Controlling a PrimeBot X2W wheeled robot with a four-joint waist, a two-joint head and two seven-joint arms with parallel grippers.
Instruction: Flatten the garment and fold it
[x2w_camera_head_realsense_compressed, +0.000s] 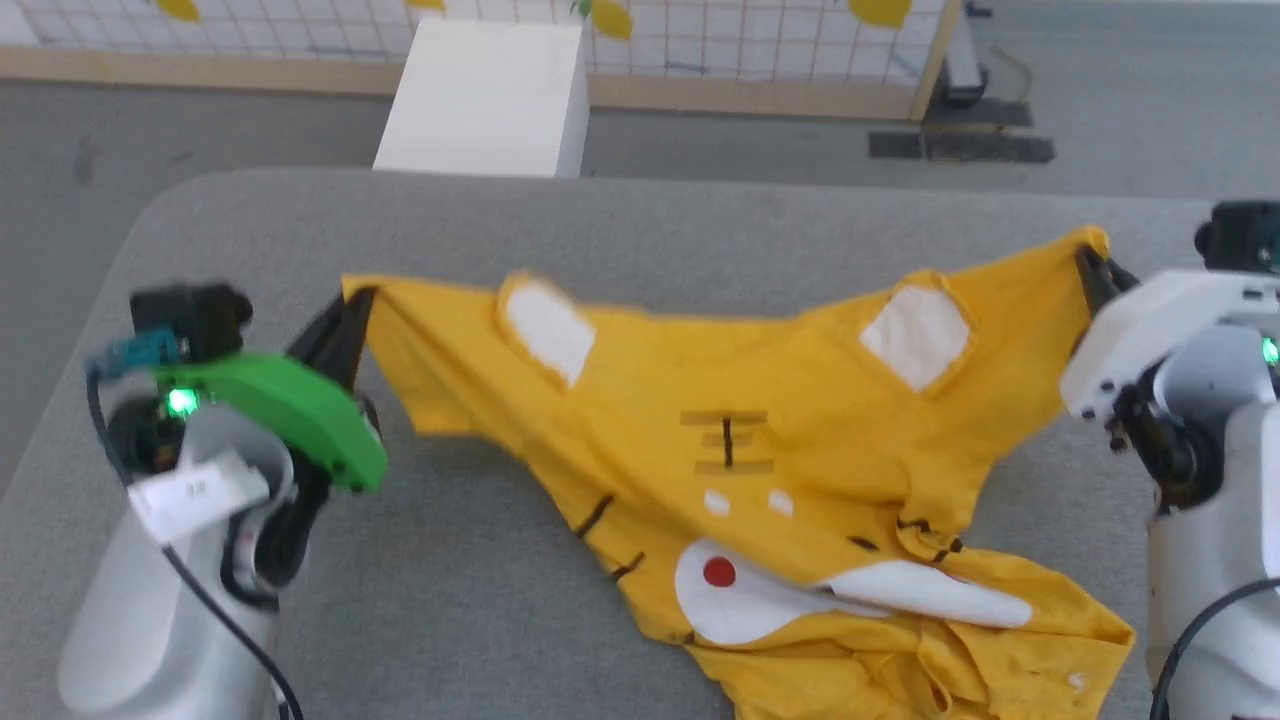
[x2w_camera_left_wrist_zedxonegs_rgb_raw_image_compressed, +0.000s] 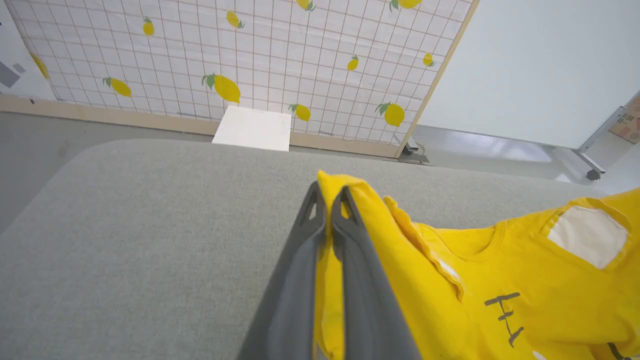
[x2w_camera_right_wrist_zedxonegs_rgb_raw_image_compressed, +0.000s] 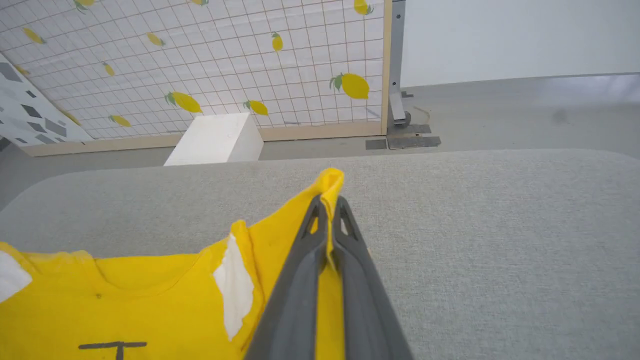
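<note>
Garment, head view: you see it stretched across the grey padded tabletop, its crumpled bulk at the near right edge. The left gripper is clenched on its left corner and the right gripper on its right corner. Left wrist view: beyond the tabletop's far edge, note the white box, the lemon-printed grid screen and a pale wall. Right wrist view: grey floor lies behind the tabletop.

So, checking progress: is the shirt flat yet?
Not flat: the garment is stretched between left pincer and right pincer, its near end bunched.
</note>
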